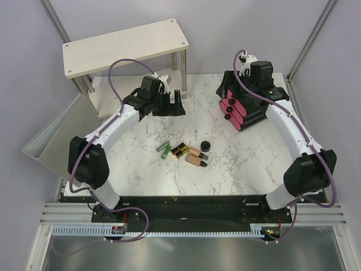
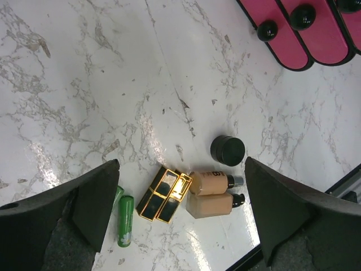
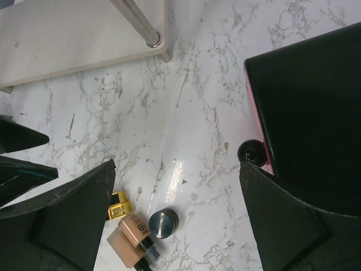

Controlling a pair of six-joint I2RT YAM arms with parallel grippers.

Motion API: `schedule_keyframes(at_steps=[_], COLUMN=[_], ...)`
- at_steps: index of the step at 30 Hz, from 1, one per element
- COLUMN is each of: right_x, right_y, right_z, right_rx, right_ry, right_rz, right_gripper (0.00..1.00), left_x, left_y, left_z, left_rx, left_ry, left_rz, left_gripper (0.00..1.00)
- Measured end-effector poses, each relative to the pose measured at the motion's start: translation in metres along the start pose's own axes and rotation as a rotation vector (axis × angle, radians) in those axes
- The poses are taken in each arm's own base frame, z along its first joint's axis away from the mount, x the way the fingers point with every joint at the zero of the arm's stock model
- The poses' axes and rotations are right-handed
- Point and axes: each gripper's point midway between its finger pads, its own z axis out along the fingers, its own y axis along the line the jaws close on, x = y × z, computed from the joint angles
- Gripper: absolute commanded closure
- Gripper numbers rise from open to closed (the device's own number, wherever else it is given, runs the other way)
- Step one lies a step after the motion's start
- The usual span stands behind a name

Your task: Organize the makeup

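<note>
While both arms hang over the marble table (image 1: 141,169), neither holds anything: the left gripper (image 2: 181,162) has its jaws spread wide above bare marble, and the right gripper (image 3: 176,168) is spread just as wide. In the top view, the pieces lie in one loose cluster near the table's middle. The cluster is at about 5 o'clock from the left gripper and about 7 o'clock from the right, well apart from both. Two green tubes (image 1: 163,149) lie side by side at the cluster's 9 o'clock end. The case (image 1: 178,150) lies just beside them, and the two bottles (image 1: 196,152) lie on their sides at its 3 o'clock side, caps toward 4 o'clock. The jar (image 1: 205,145) stands at 1 o'clock from the bottles, a little apart. The box (image 1: 231,107) with pink fronts sits at 2 o'clock from the cluster, partly under the right arm. The shelf (image 1: 127,45) stands at 11 o'clock.
</note>
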Motion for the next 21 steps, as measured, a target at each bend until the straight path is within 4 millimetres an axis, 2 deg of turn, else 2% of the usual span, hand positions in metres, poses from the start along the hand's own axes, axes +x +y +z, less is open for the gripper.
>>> schedule_keyframes(at_steps=[3,6,8,11,14,15,17,18,21], right_x=[-0.006,-0.018,-0.033,-0.049,-0.054,-0.052,-0.048,-0.043,-0.028], right_y=[-0.007,-0.017,-0.032,-0.060,-0.089,-0.099,-0.112,-0.118,-0.128], right_z=[-0.001,-0.004,-0.006,-0.005,0.001,0.004,0.010,0.014,0.023], right_rx=[0.043,0.102,0.154,0.234,0.300,0.317,0.340,0.348,0.364], right_ry=[-0.020,-0.047,-0.075,-0.092,-0.080,-0.066,-0.037,-0.019,0.035], right_rz=[-0.002,0.016,0.039,0.078,0.113,0.126,0.138,0.154,0.178], right_gripper=[0.02,0.03,0.04,0.11,0.42,0.69,0.95,1.00,1.00], left_x=[0.001,0.002,0.000,-0.005,-0.011,-0.013,-0.015,-0.015,-0.013], left_y=[-0.008,-0.022,-0.034,-0.054,-0.078,-0.086,-0.098,-0.104,-0.116], left_z=[0.003,0.015,0.027,0.046,0.063,0.068,0.075,0.078,0.086], left_rx=[0.050,0.135,0.206,0.309,0.403,0.435,0.491,0.519,0.587], left_ry=[0.015,0.048,0.071,0.105,0.131,0.137,0.148,0.156,0.174], left_rz=[0.000,-0.007,-0.015,-0.037,-0.057,-0.065,-0.087,-0.103,-0.151], left_gripper=[0.02,0.03,0.04,0.04,0.05,0.05,0.06,0.06,0.08])
